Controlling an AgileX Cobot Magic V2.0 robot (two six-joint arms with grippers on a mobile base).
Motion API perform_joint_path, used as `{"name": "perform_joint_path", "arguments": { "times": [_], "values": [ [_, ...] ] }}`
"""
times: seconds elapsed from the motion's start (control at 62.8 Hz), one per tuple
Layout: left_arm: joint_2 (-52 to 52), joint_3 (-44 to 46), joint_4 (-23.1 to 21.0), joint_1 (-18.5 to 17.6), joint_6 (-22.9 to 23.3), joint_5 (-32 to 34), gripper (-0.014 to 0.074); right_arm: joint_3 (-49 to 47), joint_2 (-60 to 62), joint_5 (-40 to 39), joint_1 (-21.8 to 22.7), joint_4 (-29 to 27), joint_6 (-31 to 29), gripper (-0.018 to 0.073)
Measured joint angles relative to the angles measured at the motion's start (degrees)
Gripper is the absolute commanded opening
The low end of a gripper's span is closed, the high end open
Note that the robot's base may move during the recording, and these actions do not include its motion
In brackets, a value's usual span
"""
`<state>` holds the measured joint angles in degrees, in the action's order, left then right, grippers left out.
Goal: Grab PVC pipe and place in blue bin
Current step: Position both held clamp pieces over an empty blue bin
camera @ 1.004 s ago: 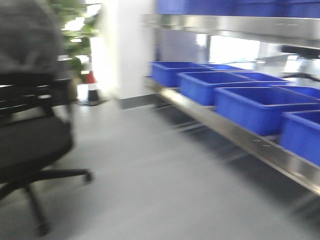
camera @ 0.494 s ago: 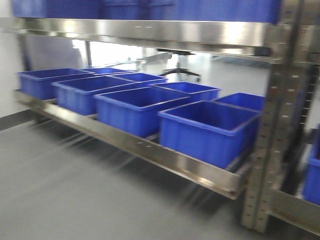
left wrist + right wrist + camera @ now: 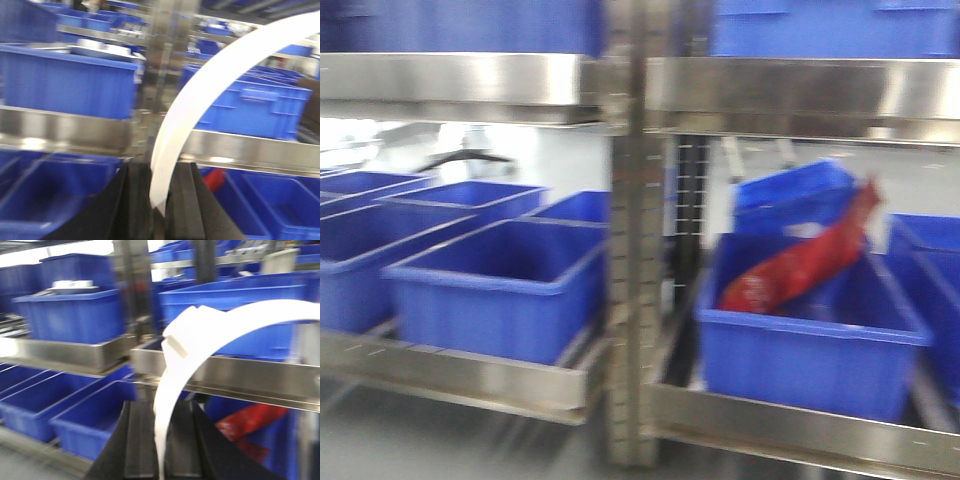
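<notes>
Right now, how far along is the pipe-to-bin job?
Done: nothing yet. The right gripper is shut and empty. The left gripper is empty too. In hand: the approach; the front view is blurred, facing a steel rack of blue bins. Left: the grab and the placing; the pipe lies in a bin on the rack.

This is a storeroom or warehouse aisle: a perforated stainless-steel rack upright (image 3: 635, 250) carries flat steel shelves (image 3: 450, 375) to either side of it. Rows of open blue plastic bins (image 3: 495, 285) fill the shelves on both sides of the upright. The red PVC pipe (image 3: 800, 265) lies in the bin just right of it.
</notes>
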<state>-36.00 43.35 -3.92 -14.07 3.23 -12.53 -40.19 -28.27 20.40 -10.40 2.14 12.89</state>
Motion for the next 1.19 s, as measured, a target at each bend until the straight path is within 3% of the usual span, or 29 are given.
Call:
{"name": "perform_joint_path", "arguments": {
  "times": [1.195],
  "values": [
    [0.0,0.0,0.0,0.0,0.0,0.0,-0.0111,0.0,0.0,0.0,0.0,0.0,0.0,-0.0169]
  ]
}}
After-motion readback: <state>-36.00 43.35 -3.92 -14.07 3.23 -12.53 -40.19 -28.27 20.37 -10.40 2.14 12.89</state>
